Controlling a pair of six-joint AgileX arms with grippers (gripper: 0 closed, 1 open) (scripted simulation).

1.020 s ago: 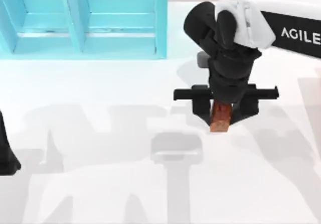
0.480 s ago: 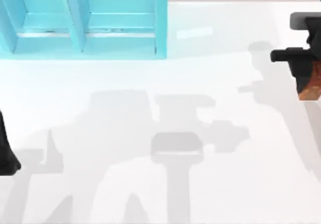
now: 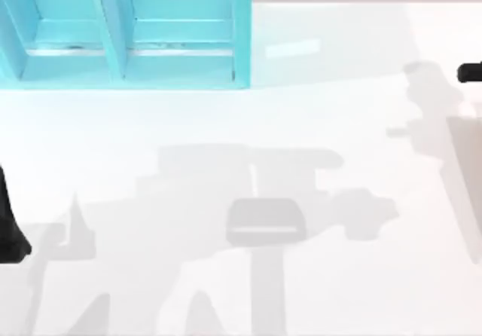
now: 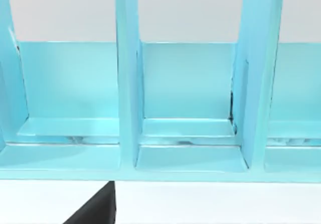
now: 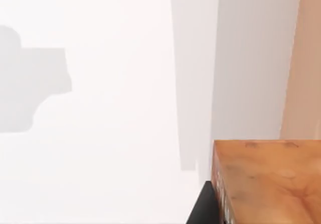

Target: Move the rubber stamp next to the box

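From above, the right gripper (image 3: pixel 473 72) is sitting at the table's (image 3: pixel 226 140) right edge; the left arm (image 3: pixel 9 227) is resting at the left edge. At the right wrist, the rubber stamp (image 5: pixel 268 181) is lying against a dark finger (image 5: pixel 203 206); whether it is gripped I cannot tell. At the left wrist, a blue rack (image 4: pixel 128 98) is standing close ahead.

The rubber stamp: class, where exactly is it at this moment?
The rubber stamp appears in the right wrist view, close against a dark finger of the right gripper, above the white table.
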